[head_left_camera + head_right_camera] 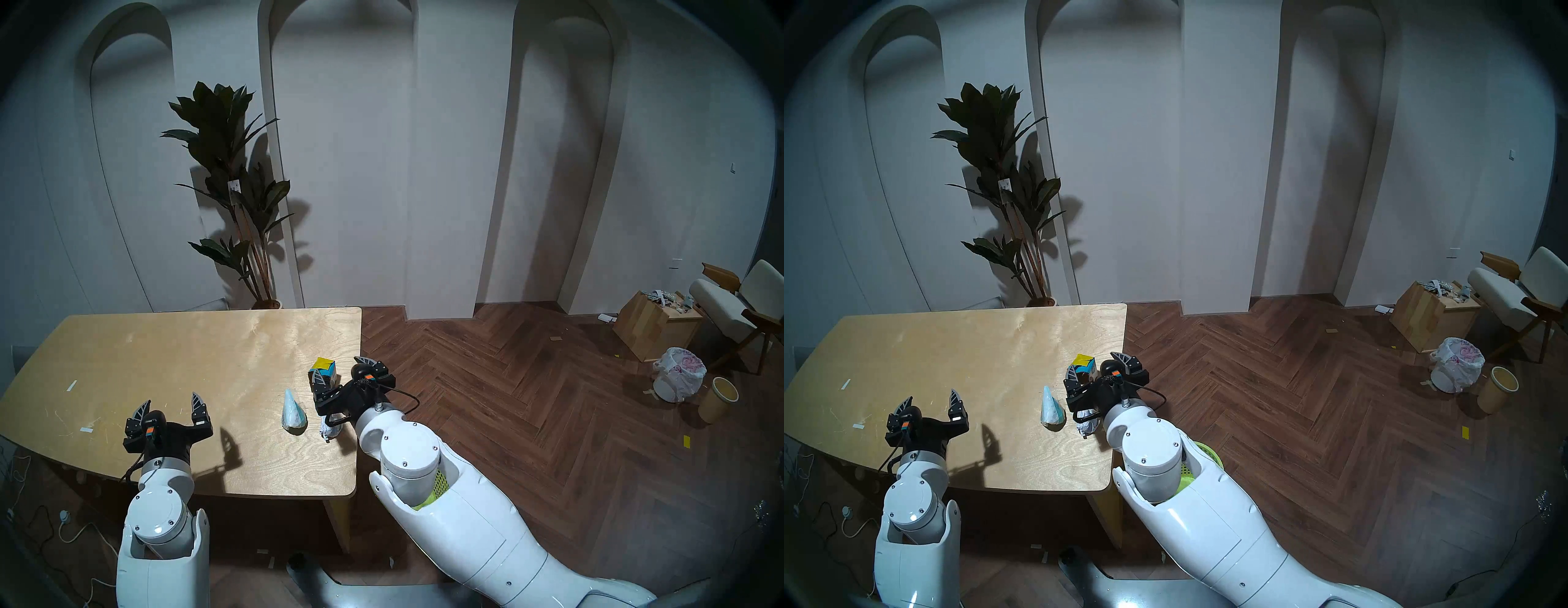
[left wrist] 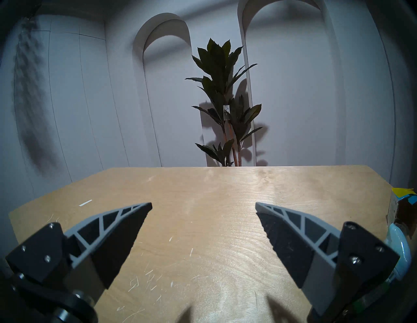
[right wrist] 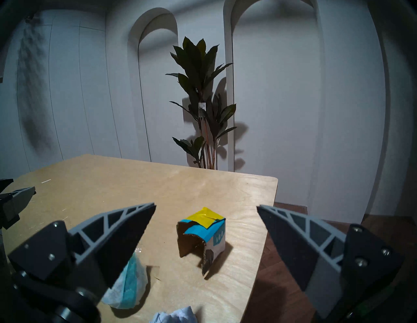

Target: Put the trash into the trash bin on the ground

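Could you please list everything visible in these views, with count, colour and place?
torn cardboard box: one, brown with yellow-and-blue top, on the table near its right edge
cone-shaped wrapper: one, pale blue-white, on the table left of the box
crumpled paper ball: one, white, on the table, partly under the right arm
green mesh bin: one, lime green, on the floor, mostly hidden by the right arm
table: one, light wood
plant: one, dark green, behind the table
white bin with printed bag: one, far right floor
beige bin: one, beside it
wooden box: one, by the chair
chair: one, white-cushioned
left gripper: open, empty
right gripper: open, around the box area
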Controlling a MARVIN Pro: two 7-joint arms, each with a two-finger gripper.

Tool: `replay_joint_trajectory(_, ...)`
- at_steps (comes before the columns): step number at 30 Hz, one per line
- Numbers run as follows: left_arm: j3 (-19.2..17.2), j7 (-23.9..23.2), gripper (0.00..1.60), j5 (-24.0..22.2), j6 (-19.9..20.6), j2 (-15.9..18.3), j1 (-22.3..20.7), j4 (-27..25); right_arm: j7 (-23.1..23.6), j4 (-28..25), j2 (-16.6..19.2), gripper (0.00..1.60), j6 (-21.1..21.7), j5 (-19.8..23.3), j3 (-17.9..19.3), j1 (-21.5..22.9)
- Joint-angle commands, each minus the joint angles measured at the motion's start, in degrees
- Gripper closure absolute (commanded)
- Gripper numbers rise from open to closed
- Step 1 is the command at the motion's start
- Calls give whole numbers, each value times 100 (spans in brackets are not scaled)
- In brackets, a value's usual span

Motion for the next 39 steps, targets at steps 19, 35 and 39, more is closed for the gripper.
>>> replay_joint_trajectory(19,-11,65,0,25,-56,60,1,-127,-1685,2138,-1252,0,-320,1438,-833,1701)
replay_joint_trajectory(35,-145,194,0,75,-38,55,47,-133,-2324,3759,-1859,0,-1176,2397,-1484,2469)
replay_joint_trajectory(39,-141,206,0,79,-39,57,52,-138,-2396,4101,-1988,0,-1404,2585,-1634,2627)
